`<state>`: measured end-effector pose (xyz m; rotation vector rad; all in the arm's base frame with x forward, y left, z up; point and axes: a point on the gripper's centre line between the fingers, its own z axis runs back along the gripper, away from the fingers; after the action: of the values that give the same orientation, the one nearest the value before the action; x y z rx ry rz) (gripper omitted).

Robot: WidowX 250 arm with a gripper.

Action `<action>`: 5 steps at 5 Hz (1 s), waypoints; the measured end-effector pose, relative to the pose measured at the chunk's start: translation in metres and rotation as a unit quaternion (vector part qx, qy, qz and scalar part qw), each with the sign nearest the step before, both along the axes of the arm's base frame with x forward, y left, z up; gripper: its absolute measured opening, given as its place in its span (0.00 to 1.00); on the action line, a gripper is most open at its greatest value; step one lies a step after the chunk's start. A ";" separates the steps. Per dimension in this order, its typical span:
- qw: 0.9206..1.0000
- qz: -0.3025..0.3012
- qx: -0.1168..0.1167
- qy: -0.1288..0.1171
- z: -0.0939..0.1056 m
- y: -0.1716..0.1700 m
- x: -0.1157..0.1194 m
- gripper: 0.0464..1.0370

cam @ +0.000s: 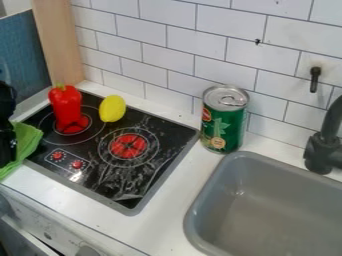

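White counter, toy kitchen. Near R: grey sink, rounded corners. Near L: black gripper at view's L edge, right by green cloth; can't tell if jaws are wide, narrow or holding it. Cloth hangs by stove's L edge. Farther back, btwn stove & sink: upright green can, silver lid on, contents hidden. Red pepper upright on back L burner, yellow lemon just R of it. Black tap far R, white tile wall behind
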<state>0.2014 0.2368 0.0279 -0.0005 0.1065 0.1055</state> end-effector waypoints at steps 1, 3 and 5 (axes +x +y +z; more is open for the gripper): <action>0.998 -0.016 -0.043 -0.033 0.003 -0.022 0.006 0.97; 0.985 -0.103 -0.135 -0.036 0.008 -0.120 0.020 0.97; 0.977 -0.147 -0.150 0.044 -0.006 -0.205 0.006 0.97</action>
<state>0.2075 0.0313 0.0223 -0.2810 0.2092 -0.2075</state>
